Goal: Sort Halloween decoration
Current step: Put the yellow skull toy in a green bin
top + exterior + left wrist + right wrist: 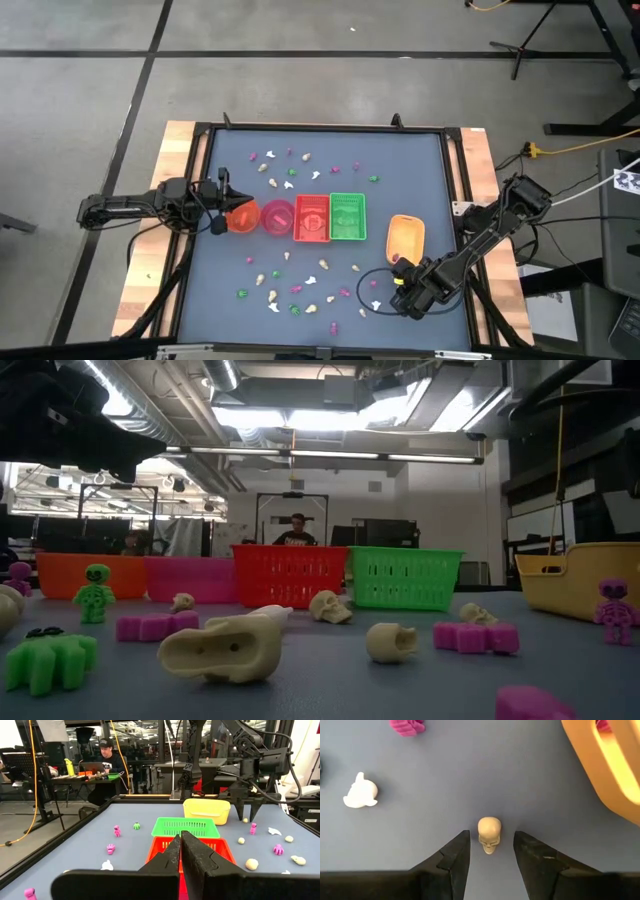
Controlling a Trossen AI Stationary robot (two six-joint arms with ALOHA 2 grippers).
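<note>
We've got the right gripper (490,851) with jaws parted and empty, straddling a cream skull (489,834) on the table just beside the yellow tray (605,770). Close off-centre and we could squirt it away. Left gripper (181,851), clamped shut, waits over the orange bowl (222,851).

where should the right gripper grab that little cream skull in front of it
Pinch the cream skull across its two sides, straight down from above. It lies flat between the open right gripper fingers, its long axis along the gap, so the narrow width fits the jaws.
</note>
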